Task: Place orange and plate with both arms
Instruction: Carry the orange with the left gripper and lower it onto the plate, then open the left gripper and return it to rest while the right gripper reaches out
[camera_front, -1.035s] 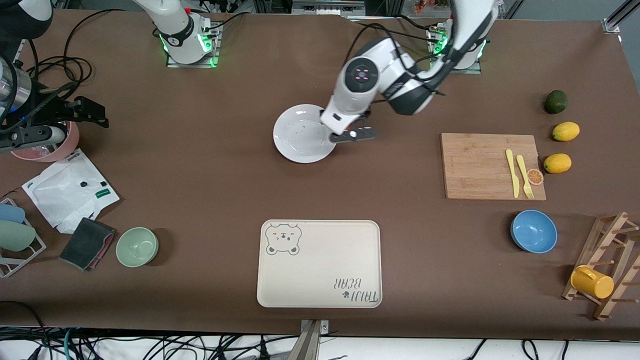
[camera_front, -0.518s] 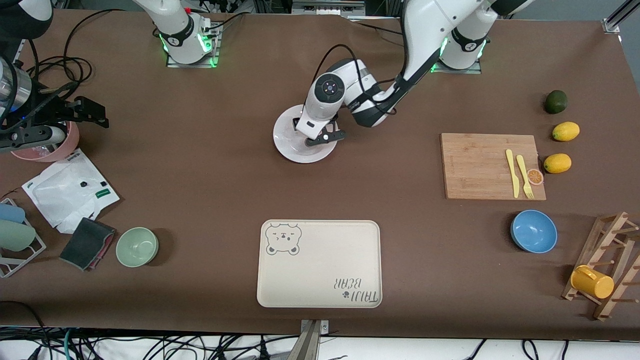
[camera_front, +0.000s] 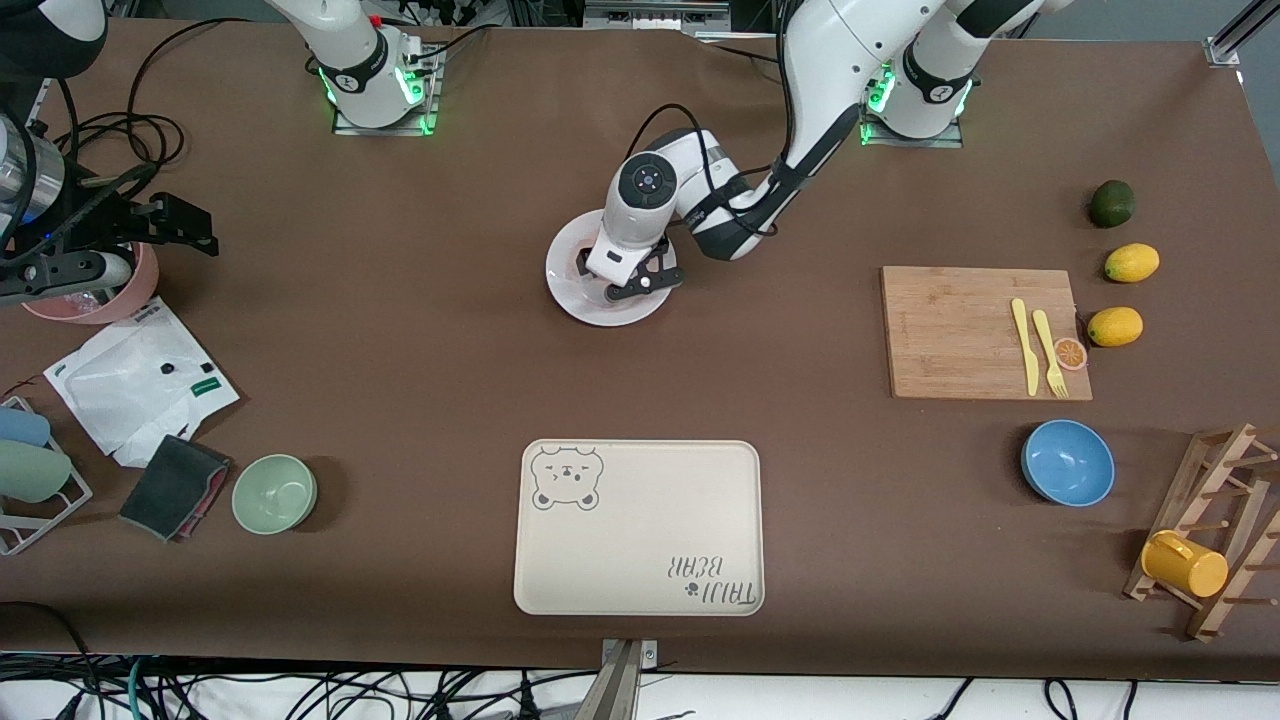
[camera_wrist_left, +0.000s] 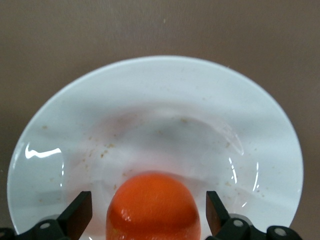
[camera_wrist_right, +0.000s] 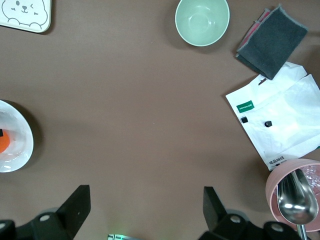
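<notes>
The left gripper (camera_front: 628, 283) is hanging low over the plate (camera_front: 570, 290), and its fingers (camera_wrist_left: 75, 216) are standing apart with the orange (camera_wrist_left: 152, 206) between them. In the left wrist view a gap is showing on each side of the fruit, so the fingers are not clamping it. Whether the orange is already resting on the plate I cannot tell for sure, but it seems to be sitting in the plate's middle hollow.

The plate is lying flat on the table, between the two arm bases and farther from the front camera than the tray (camera_front: 638, 527).

The right gripper (camera_wrist_right: 142, 212) is waiting over the bare table toward the right arm's end, well apart from the plate, with its fingers wide apart and nothing between them.

For the step in hand, I think the left gripper should rise straight up, without brushing the fruit, because a round orange can roll easily toward the rim.

The orange is nearly round, so no long axis is showing. Its dimpled top is not visible.
</notes>
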